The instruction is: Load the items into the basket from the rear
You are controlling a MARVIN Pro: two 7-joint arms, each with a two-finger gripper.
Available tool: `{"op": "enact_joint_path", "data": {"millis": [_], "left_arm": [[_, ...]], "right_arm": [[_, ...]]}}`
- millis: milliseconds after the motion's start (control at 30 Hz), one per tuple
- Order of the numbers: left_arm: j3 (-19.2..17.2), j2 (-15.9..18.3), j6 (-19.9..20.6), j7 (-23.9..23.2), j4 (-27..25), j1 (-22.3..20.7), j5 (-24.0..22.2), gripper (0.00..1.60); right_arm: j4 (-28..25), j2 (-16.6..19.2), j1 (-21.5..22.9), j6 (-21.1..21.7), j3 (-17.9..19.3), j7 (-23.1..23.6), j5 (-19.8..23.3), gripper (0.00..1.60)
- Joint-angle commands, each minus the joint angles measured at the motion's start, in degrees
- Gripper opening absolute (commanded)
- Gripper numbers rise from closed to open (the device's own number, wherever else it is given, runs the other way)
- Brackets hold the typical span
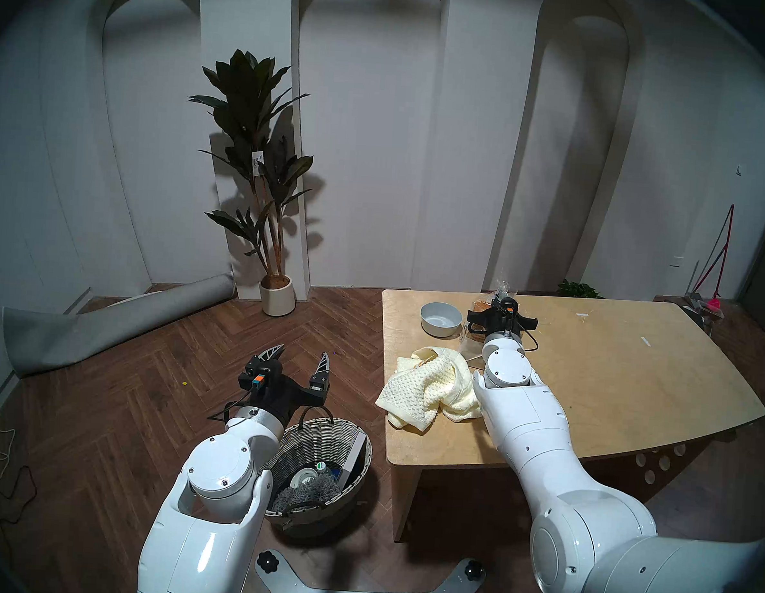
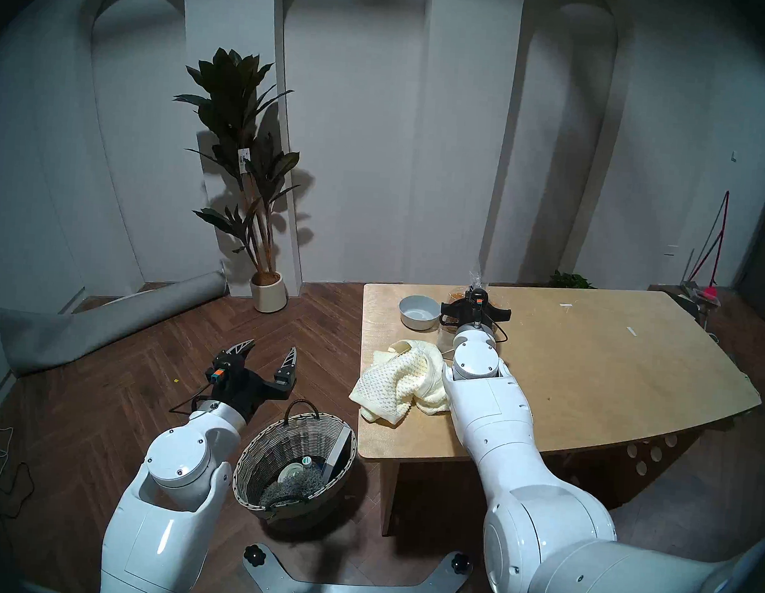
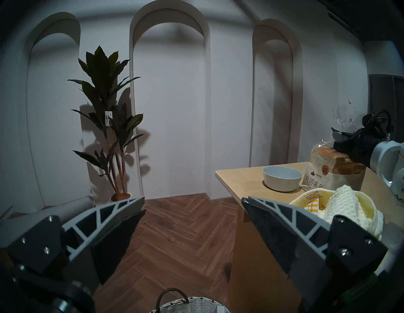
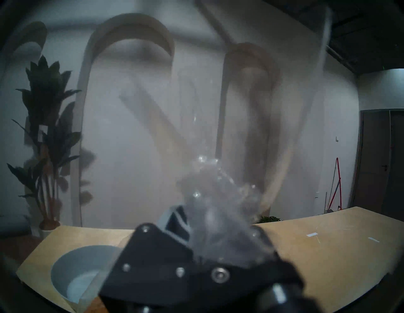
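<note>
While your right gripper (image 4: pixel 203 220) is pinched together on the gathered clear neck of the bread loaf bag (image 3: pixel 328 168), which stands at the table's far left beside the pale bowl (image 1: pixel 439 319), your left gripper (image 1: pixel 298 361) hangs with fingers spread wide and empty above the floor, just beyond the wicker basket (image 1: pixel 318 442). You see the waffle-knit towel (image 1: pixel 428 388) crumpled at the left edge of the wooden table (image 1: pixel 611 393). Inside the basket lie a grey shaggy cloth (image 1: pixel 303 495) and a flat white box (image 1: pixel 355 455). Herringbone wood flooring, arched white wall panels and a potted plant (image 1: pixel 263 170) surround you. Chinese characters are printed on the bag; I cannot read the towel's yellow tag.
</note>
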Motion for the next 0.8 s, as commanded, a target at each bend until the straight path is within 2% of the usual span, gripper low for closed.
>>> {"op": "enact_joint_path", "data": {"millis": [0,33,233,267,400,567,767], "left_arm": [[-0.07,-0.09,-0.12,-0.01,-1.18,-0.71,-0.17,1.6],[-0.05,-0.11,-0.13,0.05,-1.17,-0.71,-0.17,1.6],[0.21,-0.11,-0.18,0.17,-0.82,-0.9,-0.21,1.6],[0.24,-0.11,-0.22,0.18,-0.77,-0.93,-0.22,1.6],[0.28,-0.11,-0.29,0.36,-0.71,-1.0,-0.27,1.6],[0.14,-0.04,-0.32,0.44,-0.72,-0.83,-0.37,1.6],[0.05,-0.1,-0.49,0.47,-0.73,-0.75,-0.61,1.6]], "right_arm": [[-3.82,1.56,4.11,-2.98,0.67,-0.69,-0.49,0.0],[-3.22,1.61,5.48,-2.94,0.9,-0.86,-0.34,0.0],[-7.96,2.01,6.59,-4.53,0.5,-0.34,-1.05,0.0],[-7.2,1.87,7.44,-5.45,0.48,-0.45,-1.06,0.0],[-9.52,1.58,8.82,-6.78,0.3,-0.58,-1.13,0.0],[-12.26,-0.45,10.53,-7.81,-0.74,0.11,-0.26,0.0],[-15.59,-3.97,9.75,-8.56,-3.25,1.52,0.75,0.0]]}}
